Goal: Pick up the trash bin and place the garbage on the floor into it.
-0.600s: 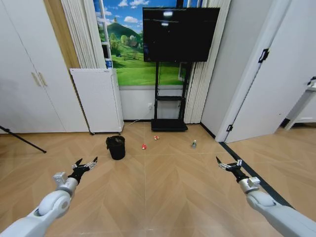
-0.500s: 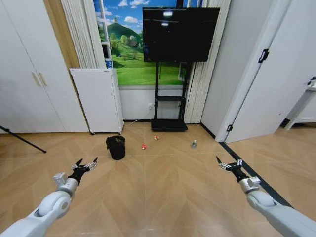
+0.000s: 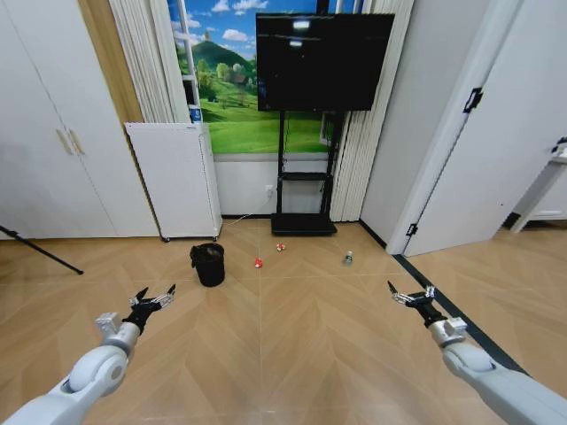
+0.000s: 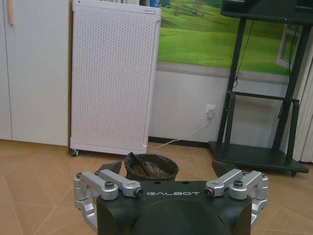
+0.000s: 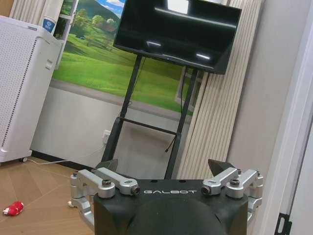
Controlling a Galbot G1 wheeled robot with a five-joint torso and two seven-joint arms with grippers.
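The trash bin [image 3: 208, 263], small, round and black with a bag liner, stands on the wood floor ahead and left of centre; it also appears in the left wrist view [image 4: 151, 168] between the open fingers. The garbage lies to its right: a red-and-white bit [image 3: 258, 262], another red-and-white bit [image 3: 280, 247] nearer the TV stand, and a small clear bottle [image 3: 348, 258]. One red bit [image 5: 13, 208] lies on the floor in the right wrist view. My left gripper [image 3: 153, 295] hovers open, short of the bin. My right gripper [image 3: 409, 296] is open at the lower right, holding nothing.
A tall white perforated unit [image 3: 174, 180] stands by the wall behind the bin. A TV on a black stand [image 3: 306, 168] sits at the back centre. White cabinet doors [image 3: 53, 150] are on the left, a white door [image 3: 496, 150] on the right, and a tripod leg [image 3: 40, 251] at the left edge.
The left arm has sunk slightly lower in the head view. Everything else is as before.
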